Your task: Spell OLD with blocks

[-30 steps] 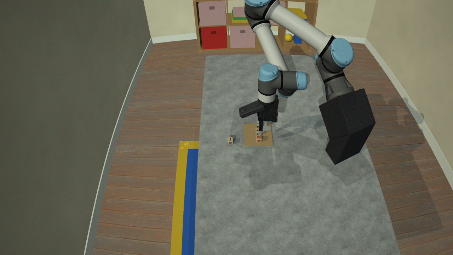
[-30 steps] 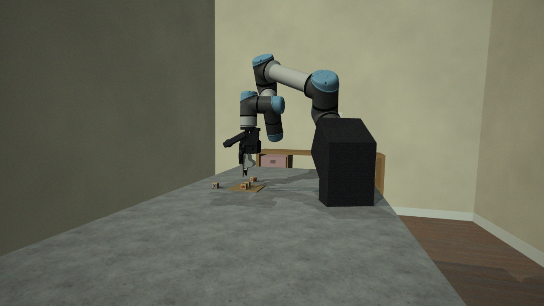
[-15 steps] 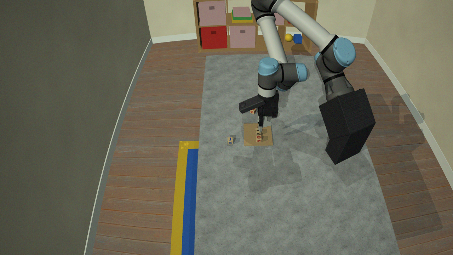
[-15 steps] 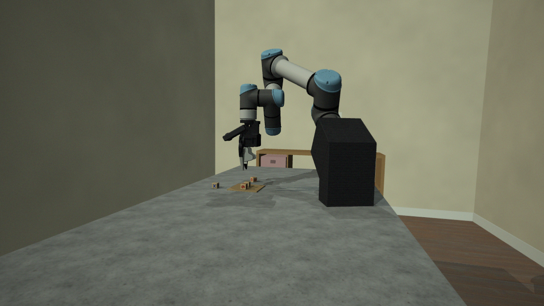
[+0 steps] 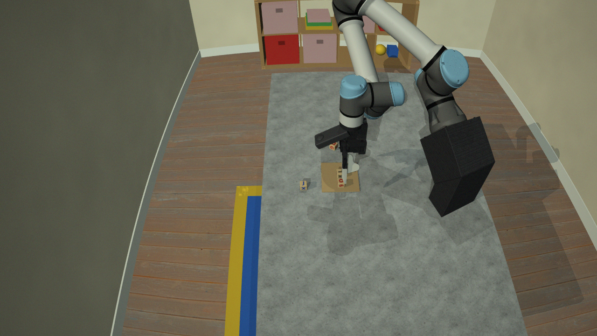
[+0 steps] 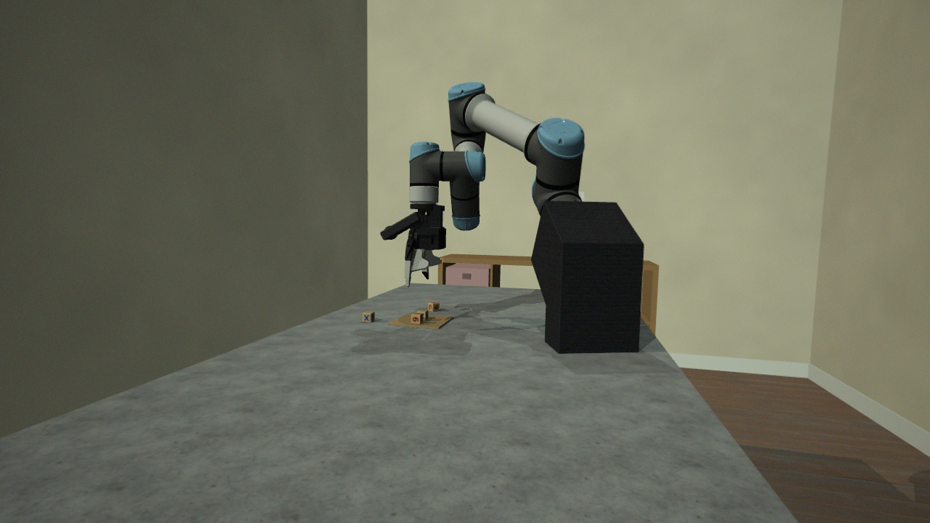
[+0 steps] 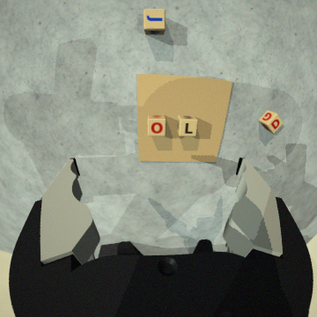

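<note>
Leaving the fingers spread wide with nothing between them, we had the gripper above the work. The O block and the L block sat on the mat, upright to read, with a small gap between. The D block lay off the mat beyond the L, turned askew — its D and another red letter both showed in the wrist view, and we couldn't say for certain which face was up. The J block rested off the mat, where the spare belonged.

We judged the D block light, stiff and hardly fragile, best taken low across two opposite side faces — a grip on corners might let it twist or slip. It would likely need turning before joining the row, with finger room minded beside the L.

The arm reached out from its base, elbow high, wrist folded down, fingers pointing at the table.

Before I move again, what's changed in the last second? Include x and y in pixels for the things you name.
The gripper [image 5: 350, 174] [image 6: 416, 282] [image 7: 158, 159] rose a little, then its fingers [image 5: 344, 176] [image 6: 408, 269] spread wider. No block was gripped or released. The O [image 5: 341, 183] [image 6: 416, 318] [image 7: 157, 127] and L [image 5: 339, 171] [image 6: 424, 314] [image 7: 187, 127] blocks stayed on the mat [image 5: 327, 185] [image 6: 402, 322] [image 7: 180, 97], the other two [image 5: 303, 185] [image 6: 368, 317] [image 7: 154, 19] [image 5: 333, 146] [image 6: 434, 306] [image 7: 271, 122] off it.
</note>
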Controlling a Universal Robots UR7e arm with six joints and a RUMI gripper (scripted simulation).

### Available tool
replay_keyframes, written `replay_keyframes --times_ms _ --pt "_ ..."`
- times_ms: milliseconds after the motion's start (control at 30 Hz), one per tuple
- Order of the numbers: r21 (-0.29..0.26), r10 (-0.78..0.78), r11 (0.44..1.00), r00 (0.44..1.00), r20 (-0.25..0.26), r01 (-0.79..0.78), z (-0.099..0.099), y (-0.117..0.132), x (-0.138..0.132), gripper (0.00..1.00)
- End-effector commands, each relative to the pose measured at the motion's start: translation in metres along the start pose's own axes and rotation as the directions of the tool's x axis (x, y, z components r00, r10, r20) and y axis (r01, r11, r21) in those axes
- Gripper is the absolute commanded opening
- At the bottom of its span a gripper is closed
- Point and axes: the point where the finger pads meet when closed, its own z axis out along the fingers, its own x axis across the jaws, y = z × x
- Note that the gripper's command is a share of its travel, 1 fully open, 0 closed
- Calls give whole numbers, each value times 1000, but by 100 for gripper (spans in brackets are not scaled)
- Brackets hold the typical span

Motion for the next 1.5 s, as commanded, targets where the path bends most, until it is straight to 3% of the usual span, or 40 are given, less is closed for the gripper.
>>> replay_keyframes --times_ms 0,533,933,1400,1467 --pt "1 0 1000 1000 0 0 0 0 0 100" --pt "1 -17 1000 1000 0 17 0 0 0 100" --pt "0 -151 989 989 1 151 0 -2 3 100" --pt "0 -435 900 900 2 435 1 -4 10 100" --pt "0 -501 866 866 2 501 1 -4 11 100"
